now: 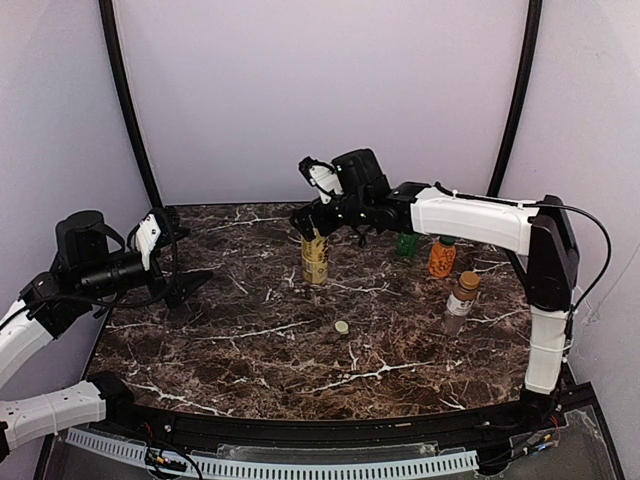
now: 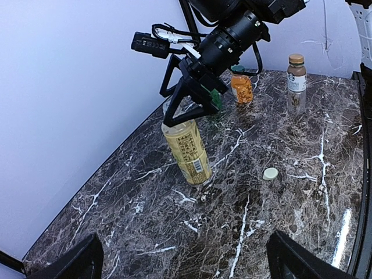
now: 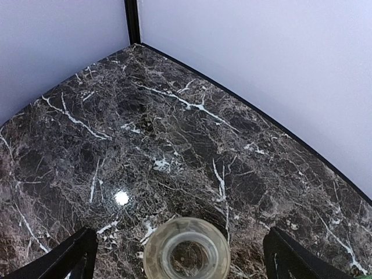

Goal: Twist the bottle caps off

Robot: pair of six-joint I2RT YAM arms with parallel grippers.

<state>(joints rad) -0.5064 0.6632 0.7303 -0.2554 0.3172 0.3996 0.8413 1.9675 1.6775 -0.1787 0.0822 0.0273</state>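
Note:
The tall clear bottle with a yellow label (image 1: pixel 315 258) stands mid-table with its mouth uncapped, seen from above in the right wrist view (image 3: pixel 187 251). My right gripper (image 1: pixel 314 224) is open just above it, one finger on each side of the neck (image 2: pixel 189 116). A pale loose cap (image 1: pixel 342 327) lies on the marble in front, also in the left wrist view (image 2: pixel 269 173). The green bottle (image 1: pixel 405 243), squat orange bottle (image 1: pixel 441 257) and slim clear bottle (image 1: pixel 461 298) with a brown cap stand at the right. My left gripper (image 1: pixel 183 285) is open and empty at the left.
The dark marble table (image 1: pixel 250 350) is ringed by pale walls and two black corner posts (image 1: pixel 125 100). The right arm (image 1: pixel 470 218) spans above the green and orange bottles. The yellow bottle (image 2: pixel 189 150) leans in the left wrist view.

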